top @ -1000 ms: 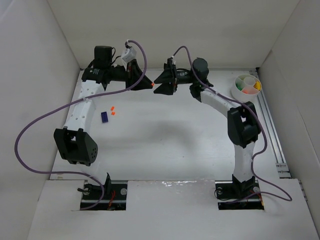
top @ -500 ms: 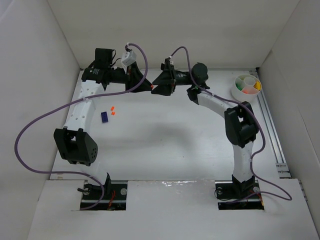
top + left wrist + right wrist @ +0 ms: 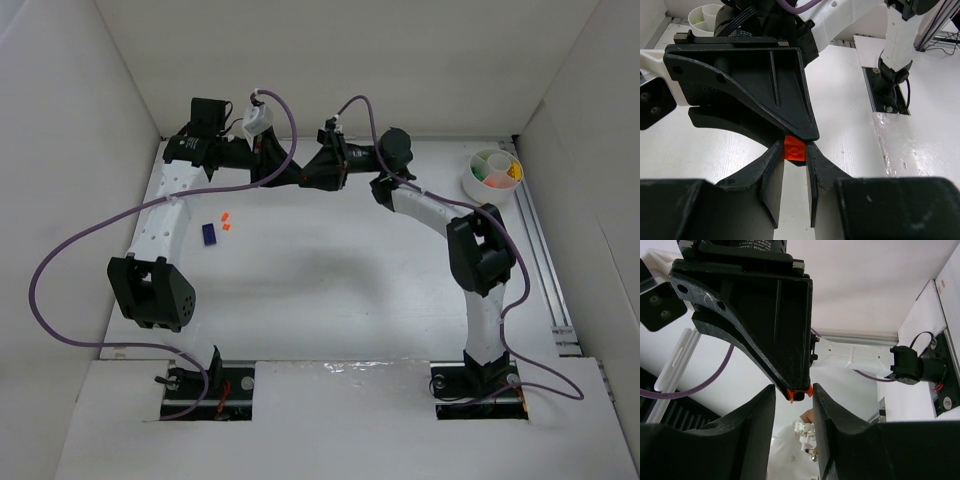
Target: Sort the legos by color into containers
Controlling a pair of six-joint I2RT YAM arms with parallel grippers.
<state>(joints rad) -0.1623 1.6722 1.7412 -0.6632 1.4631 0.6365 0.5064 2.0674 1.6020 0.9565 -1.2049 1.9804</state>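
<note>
Handover mid-air at back of surface (image 3: 330,260): right gripper (image 3: 312,178) had closed in since 1 s ago, now meeting left gripper (image 3: 795,154). Left was clenched on orange lego (image 3: 794,149); right's fingers spread around it, not yet pinching. Cup (image 3: 492,172) sat far right, well apart.

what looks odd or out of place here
Both claws meet in mid-air at the back of the table: the left claw pinches a tiny orange plastic brick, and the right claw closes around it too. Odd for sorting, since the divided round white cup sits far right.
</note>
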